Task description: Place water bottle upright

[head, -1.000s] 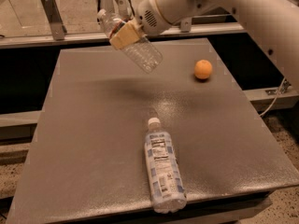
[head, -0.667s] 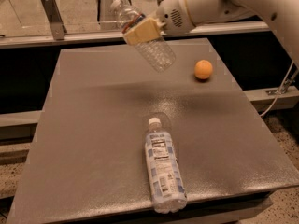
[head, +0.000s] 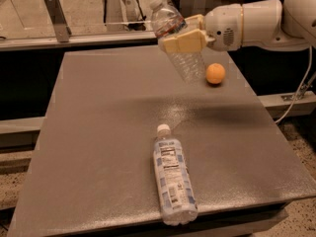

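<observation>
A grey counter point(head: 98, 132) fills most of the view. Near its front edge, a little right of the middle, a larger bottle point(head: 173, 181) with a white-and-blue printed label lies flat on its side, white cap pointing toward the far edge and base almost at the front edge. An orange point(head: 215, 73) sits close to the far right corner, well apart from the lying bottle. Beyond the far edge runs a pale ledge with a metal bracket point(head: 54, 16) standing past the far left corner, and a cable point(head: 296, 102) hangs off the right side. The stretch of counter between the orange and the lying bottle is bare

The white arm point(head: 247, 23) reaches in from the right, and the gripper point(head: 174, 32) hangs in the air over the far edge, right of the middle. Its tan jaws are pinched on the water bottle point(head: 189, 63) – one on the near side, one behind – gripping the upper body. The water bottle is off the counter and tilted, white cap up and to the left, base down and to the right, just left of the orange
</observation>
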### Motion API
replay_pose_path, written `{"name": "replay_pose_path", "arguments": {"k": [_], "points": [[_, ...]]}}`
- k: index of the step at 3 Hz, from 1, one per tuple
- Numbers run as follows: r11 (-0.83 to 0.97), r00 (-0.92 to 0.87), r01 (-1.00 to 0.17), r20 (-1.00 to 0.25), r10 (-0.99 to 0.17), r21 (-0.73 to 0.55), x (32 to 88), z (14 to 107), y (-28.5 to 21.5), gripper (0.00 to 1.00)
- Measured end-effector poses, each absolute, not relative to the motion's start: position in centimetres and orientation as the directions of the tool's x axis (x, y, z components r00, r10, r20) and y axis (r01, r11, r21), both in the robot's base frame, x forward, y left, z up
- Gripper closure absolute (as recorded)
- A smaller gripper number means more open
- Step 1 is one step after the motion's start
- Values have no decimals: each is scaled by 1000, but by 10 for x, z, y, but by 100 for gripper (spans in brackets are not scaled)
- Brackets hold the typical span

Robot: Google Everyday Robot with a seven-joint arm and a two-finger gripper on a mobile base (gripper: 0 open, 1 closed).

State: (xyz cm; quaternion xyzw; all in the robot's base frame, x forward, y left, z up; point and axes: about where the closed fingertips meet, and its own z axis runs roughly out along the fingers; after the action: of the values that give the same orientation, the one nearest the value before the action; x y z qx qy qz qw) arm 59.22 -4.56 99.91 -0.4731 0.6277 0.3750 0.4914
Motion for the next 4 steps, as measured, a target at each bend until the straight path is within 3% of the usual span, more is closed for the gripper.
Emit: {"name": "replay_pose_path", "arguments": {"k": [4], "points": [[221, 85, -973, -992, 93, -63, 558, 959, -114, 100]]}}
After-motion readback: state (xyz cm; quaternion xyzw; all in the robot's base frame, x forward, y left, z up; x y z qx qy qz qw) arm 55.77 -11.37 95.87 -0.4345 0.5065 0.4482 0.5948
